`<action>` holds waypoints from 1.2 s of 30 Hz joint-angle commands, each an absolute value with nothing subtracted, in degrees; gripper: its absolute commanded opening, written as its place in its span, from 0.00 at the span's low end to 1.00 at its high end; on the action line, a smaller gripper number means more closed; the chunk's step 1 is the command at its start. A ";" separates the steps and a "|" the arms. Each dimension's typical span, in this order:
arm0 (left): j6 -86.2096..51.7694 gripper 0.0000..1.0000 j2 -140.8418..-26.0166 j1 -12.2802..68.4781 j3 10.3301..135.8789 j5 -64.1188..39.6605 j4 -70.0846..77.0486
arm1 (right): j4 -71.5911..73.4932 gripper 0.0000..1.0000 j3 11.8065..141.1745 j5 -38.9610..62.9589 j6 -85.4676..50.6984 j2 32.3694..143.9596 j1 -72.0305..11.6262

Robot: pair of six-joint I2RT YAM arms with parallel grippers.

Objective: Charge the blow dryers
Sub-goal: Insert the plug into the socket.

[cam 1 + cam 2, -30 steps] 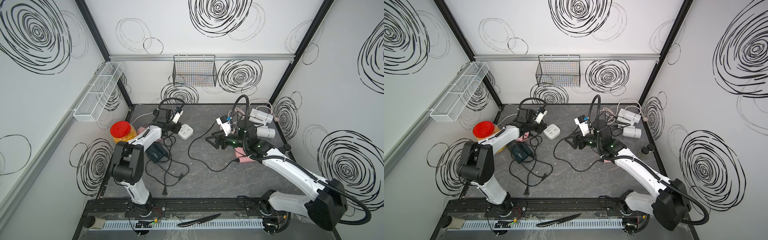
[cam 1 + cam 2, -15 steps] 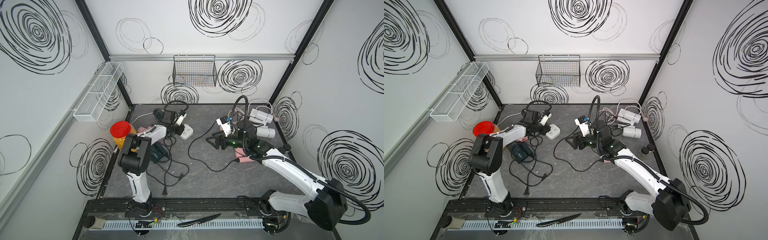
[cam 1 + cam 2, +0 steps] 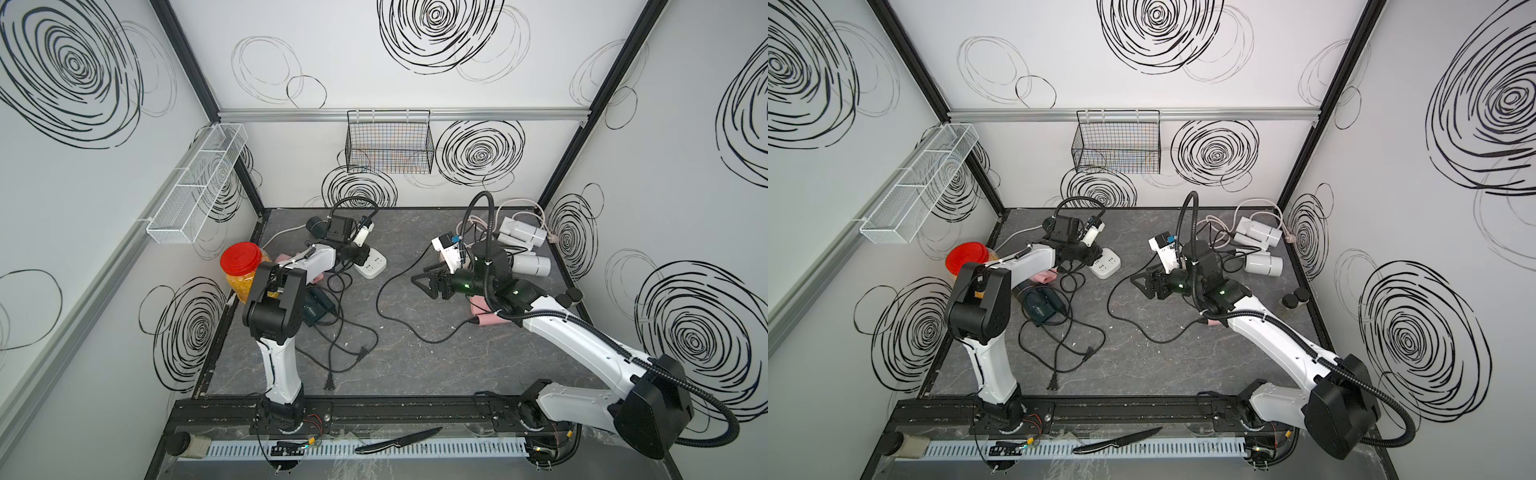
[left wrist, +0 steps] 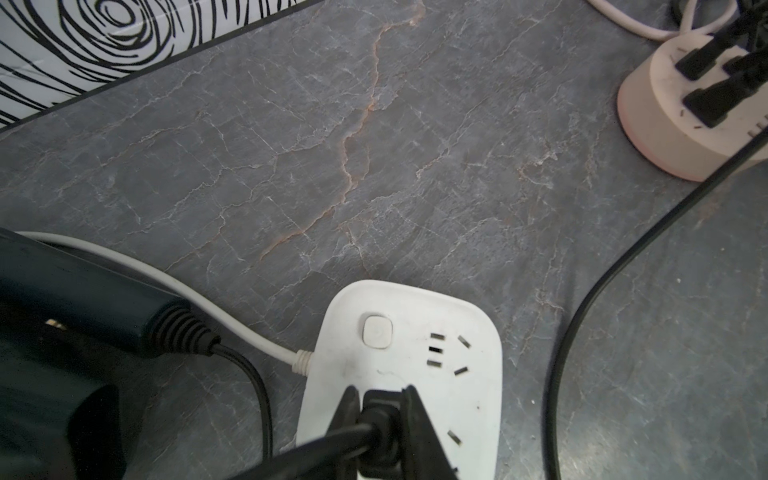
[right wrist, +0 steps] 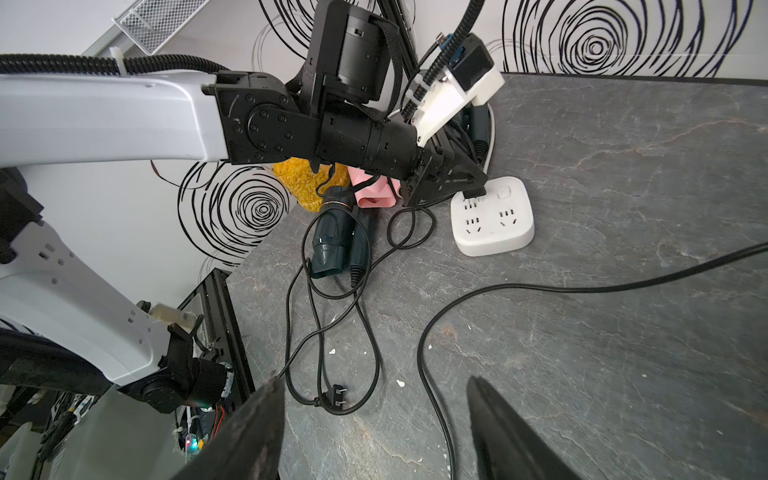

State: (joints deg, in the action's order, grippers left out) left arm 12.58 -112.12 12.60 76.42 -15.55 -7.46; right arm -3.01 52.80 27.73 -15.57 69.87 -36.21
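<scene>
- Clock directions follow both top views, with twelve o'clock at the back wall. The white power strip [image 3: 371, 266] [image 3: 1106, 266] lies at eleven o'clock from the table's middle.
- The left gripper [image 4: 380, 399] is clenched on a black plug [image 4: 379, 419], with one finger on each side. It holds the plug against the strip's top face. Whether the prongs are fully in cannot be told.
- The right gripper [image 5: 374, 415] is released, its jaws wide apart with nothing between them. It hovers near the table's middle, and a black cord [image 5: 428, 332] lies on the table under it.
- One dark teal blow dryer [image 3: 316, 305] [image 5: 332, 237] lies at nine o'clock, among tangled cords.
- A second dark blow dryer [image 4: 83, 299] lies just beside the strip, at its ten o'clock.
- A pink blow dryer [image 5: 374, 191] sits under the left arm, next to a red-lidded jar [image 3: 241, 259].
- Another pink blow dryer [image 3: 484, 309] lies at three o'clock, partly hidden by the right arm.
- Two white blow dryers [image 3: 521, 232] [image 3: 530, 264] lie at two o'clock, near the back right corner.
- A round beige socket hub [image 4: 685, 116] holds several black plugs.
- A loose plug [image 3: 329, 380] [image 5: 338, 397] lies free on the table at seven o'clock.
</scene>
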 commanded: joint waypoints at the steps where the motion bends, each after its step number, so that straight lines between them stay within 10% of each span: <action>1: 13.00 0.19 -113.03 12.30 77.74 -14.88 -8.53 | -3.87 0.72 52.64 27.25 -14.91 69.52 -36.30; 36: 14.03 0.31 -113.55 12.22 78.40 -13.62 -13.07 | -3.96 0.72 53.16 27.36 -14.52 69.61 -36.30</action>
